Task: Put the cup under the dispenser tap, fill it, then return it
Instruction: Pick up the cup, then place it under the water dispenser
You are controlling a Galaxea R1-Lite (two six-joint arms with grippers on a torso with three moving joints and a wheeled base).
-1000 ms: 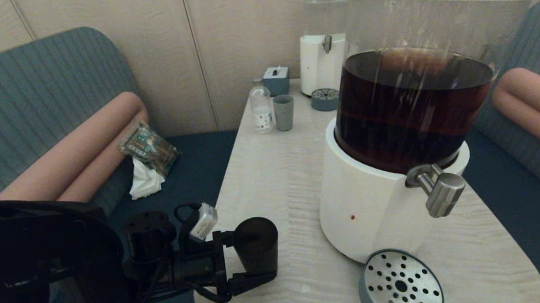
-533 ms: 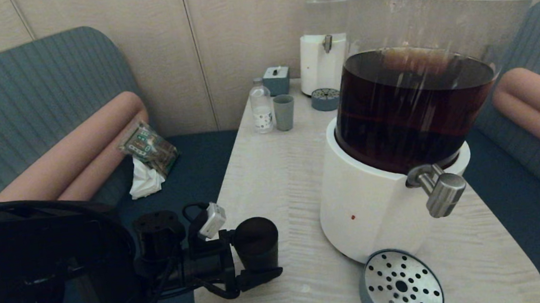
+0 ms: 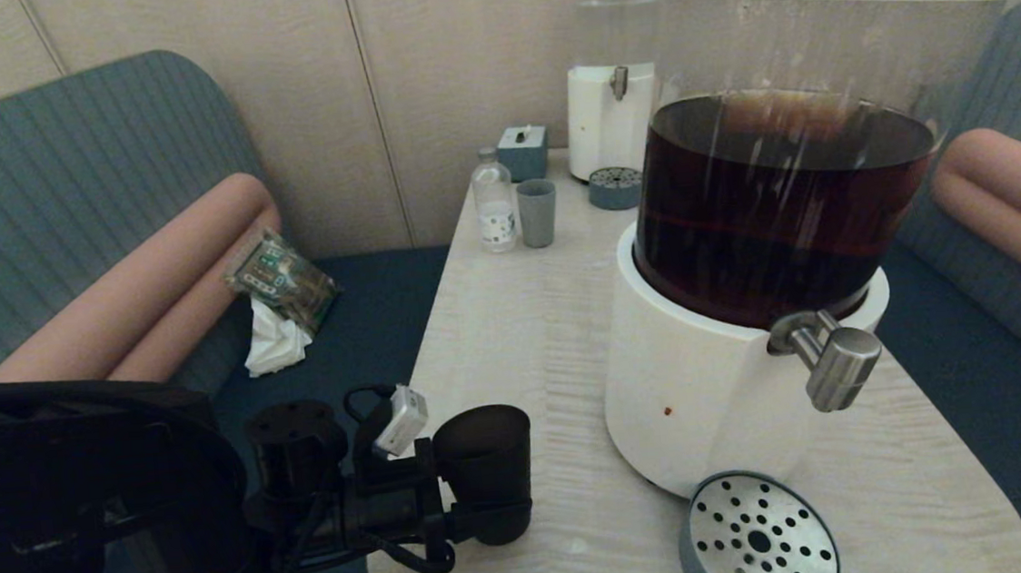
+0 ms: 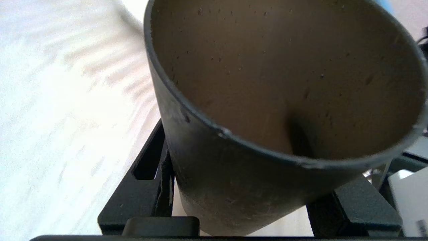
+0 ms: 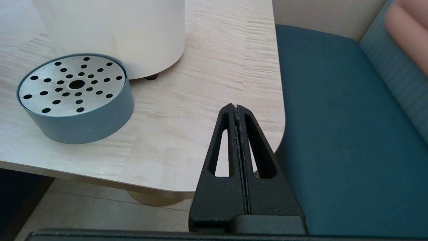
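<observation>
The matte black cup (image 3: 485, 457) is at the table's near left edge, and my left gripper (image 3: 489, 498) is shut on its lower part from the left. In the left wrist view the cup (image 4: 234, 187) fills the frame between two black fingers (image 4: 140, 190), and no liquid shows inside it. The brushed-steel dispenser tap (image 3: 831, 361) juts from the big white-based dispenser (image 3: 693, 400) of dark brown liquid, well to the cup's right. My right gripper (image 5: 236, 107) is shut and empty over the table's near right corner. It is outside the head view.
A round blue-grey drip tray (image 3: 756, 536) with a perforated steel top lies below the tap, also seen as the drip tray (image 5: 75, 97). Far back stand a paler grey-green tumbler (image 3: 537, 213), a small bottle (image 3: 494, 204) and a clear-liquid dispenser (image 3: 611, 115). Sofas flank the table.
My left gripper has pushed further round the cup and shut on it. The cup is still in about the same place. The right arm has not moved.
</observation>
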